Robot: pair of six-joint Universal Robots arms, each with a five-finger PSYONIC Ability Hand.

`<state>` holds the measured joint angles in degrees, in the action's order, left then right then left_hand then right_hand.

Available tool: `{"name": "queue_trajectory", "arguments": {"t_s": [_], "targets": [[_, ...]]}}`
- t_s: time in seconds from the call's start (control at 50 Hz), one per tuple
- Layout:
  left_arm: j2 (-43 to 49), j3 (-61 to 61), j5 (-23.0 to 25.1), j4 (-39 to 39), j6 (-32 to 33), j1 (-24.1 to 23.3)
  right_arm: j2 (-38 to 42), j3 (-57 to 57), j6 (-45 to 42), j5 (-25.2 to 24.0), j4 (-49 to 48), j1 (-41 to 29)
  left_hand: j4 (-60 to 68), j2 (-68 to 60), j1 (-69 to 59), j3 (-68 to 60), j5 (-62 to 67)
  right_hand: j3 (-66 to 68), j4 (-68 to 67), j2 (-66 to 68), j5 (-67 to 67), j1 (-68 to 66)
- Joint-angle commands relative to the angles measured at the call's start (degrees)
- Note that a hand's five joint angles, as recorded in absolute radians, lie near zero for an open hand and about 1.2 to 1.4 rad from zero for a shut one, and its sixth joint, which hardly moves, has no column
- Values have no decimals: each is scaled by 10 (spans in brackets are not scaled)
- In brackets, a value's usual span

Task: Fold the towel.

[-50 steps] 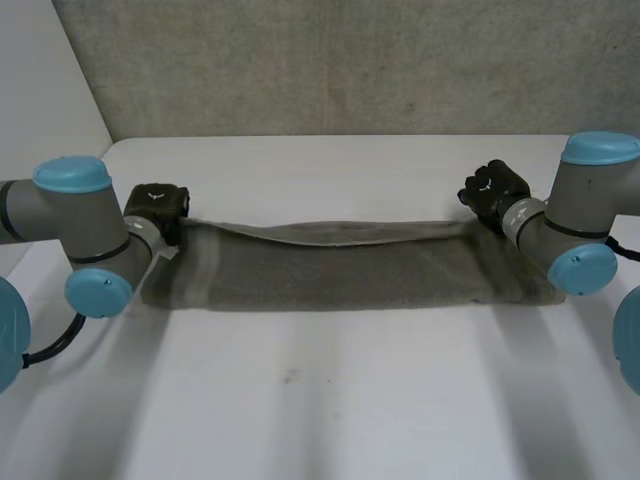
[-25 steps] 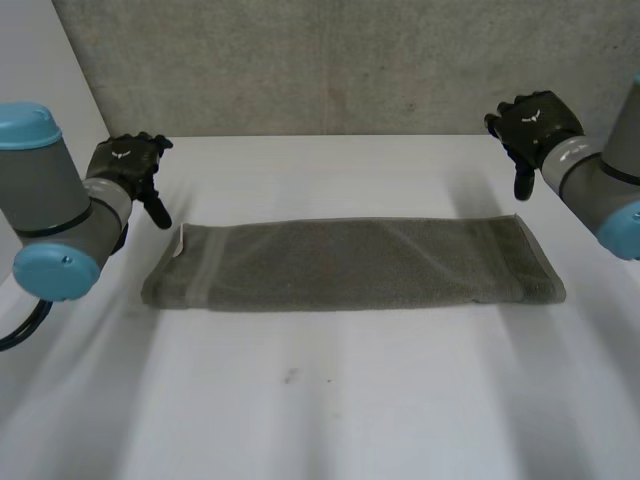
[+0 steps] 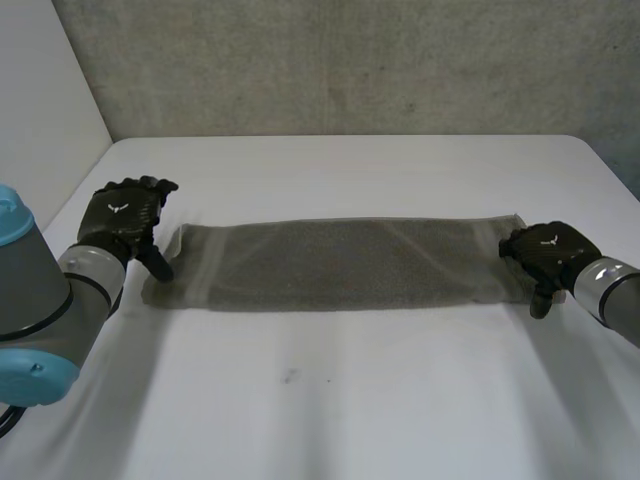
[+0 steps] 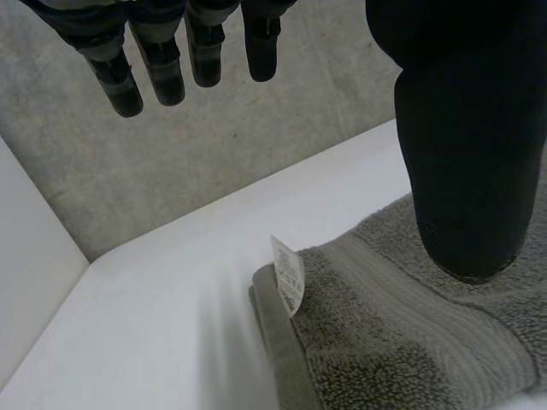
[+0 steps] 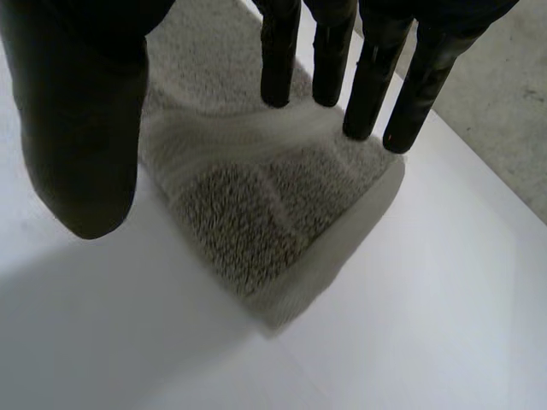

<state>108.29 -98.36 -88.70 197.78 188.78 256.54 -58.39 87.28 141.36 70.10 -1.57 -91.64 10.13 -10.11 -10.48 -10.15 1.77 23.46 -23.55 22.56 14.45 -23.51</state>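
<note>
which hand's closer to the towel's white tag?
Left. The left hand is at the end of the towel that carries the tag; the right hand is at the opposite end.

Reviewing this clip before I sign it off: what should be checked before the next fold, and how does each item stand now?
1. Towel lying flat as a long strip on the table: ok.
2. Left hand at the towel's left end, near the label: ok.
3. Right hand over the towel's right end: ok.
4. Towel ends pinched for lifting: not ok, both hands open.
5. Left hand touching the cloth: cannot tell.
</note>
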Motion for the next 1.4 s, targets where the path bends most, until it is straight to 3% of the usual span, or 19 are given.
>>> {"name": "queue_trajectory", "arguments": {"t_s": [0.02, 0.06, 0.08, 0.12, 0.34, 0.44, 0.62, 0.68, 0.78, 0.88, 0.92, 0.94, 0.98, 1.1, 1.3, 1.34, 1.36, 1.38, 1.4], "targets": [[1, 0, 3, -1, -1, -1, 35, -9, -2, 4, -38, 7, 8, -8, -4, -7, -9, 108, -108, 117, 99, -108], [1, -1, 2, -1, -1, -1, 44, -17, -5, 5, -44, 15, 8, -8, -4, -7, -9, 363, -362, 371, 353, -362], [1, -1, 2, -1, -1, -1, 44, -17, -5, 5, -44, 16, 8, -8, -4, -7, -9, 364, -363, 373, 354, -364], [0, -4, 3, -1, -1, 0, 47, -24, -12, 7, -50, 30, 8, -8, -4, -7, -9, 565, -564, 574, 555, -564], [0, -5, 2, -1, -1, -1, 48, -45, -47, 7, -56, 88, 9, -9, -6, -9, -7, 565, -565, 574, 556, -565], [0, -5, 2, -1, -1, -1, 47, -88, -92, 10, -49, 150, 8, -8, -4, -7, -9, 565, -565, 574, 556, -565], [0, -10, 3, -1, -1, 1, 44, -199, -106, 16, 11, 149, 8, -8, -4, -7, -9, 565, -565, 574, 556, -565], [0, -10, 3, 0, -1, 1, 40, -244, -92, 34, 33, 100, 8, -8, -4, -7, -9, 565, -565, 574, 556, -565], [0, -11, 2, 0, -1, 5, 49, -331, -59, 77, 38, -70, 8, -8, -4, -7, -9, 565, -565, 574, 556, -565], [0, -12, 2, 0, -1, 8, 64, -351, -53, 84, 37, -163, 8, -8, -4, -7, -9, 565, -565, 574, 556, -565], [0, -13, 2, 0, -1, 8, 87, -353, -52, 83, 32, -275, 8, -8, -4, -7, -9, 565, -565, 574, 556, -565], [0, -13, 2, 0, -1, 9, 87, -353, -52, 83, 32, -275, 8, -8, -4, -7, -9, 565, -565, 574, 556, -565], [0, -16, 2, 0, -1, 9, 113, -347, -52, 83, 28, -348, 8, -8, -4, -7, -9, 565, -565, 574, 556, -565], [-1, -23, 3, 11, -1, 9, 165, -317, -61, 82, 6, -449, 8, -8, -4, -7, -9, 565, -565, 574, 556, -565], [-1, -30, 2, 23, 0, 7, 159, -252, -79, 80, 0, -467, 9, -9, -6, -9, -7, 565, -565, 574, 556, -565], [-1, -30, 2, 23, 0, 7, 138, -240, -71, 78, -1, -462, 9, -9, -6, -9, -7, 477, -476, 486, 467, -476], [-1, -30, 2, 23, 0, 7, 114, -223, -69, 76, -3, -454, 9, -9, -6, -9, -7, 155, -155, 164, 146, -155], [-1, -30, 2, 23, 0, 7, 114, -223, -69, 76, -3, -454, 9, -9, -6, -9, -7, 152, -151, 161, 142, -152], [-1, -30, 2, 23, 0, 7, 94, -204, -67, 76, -7, -441, 9, -9, -6, -9, -7, -135, 135, -126, -144, 135]]}}
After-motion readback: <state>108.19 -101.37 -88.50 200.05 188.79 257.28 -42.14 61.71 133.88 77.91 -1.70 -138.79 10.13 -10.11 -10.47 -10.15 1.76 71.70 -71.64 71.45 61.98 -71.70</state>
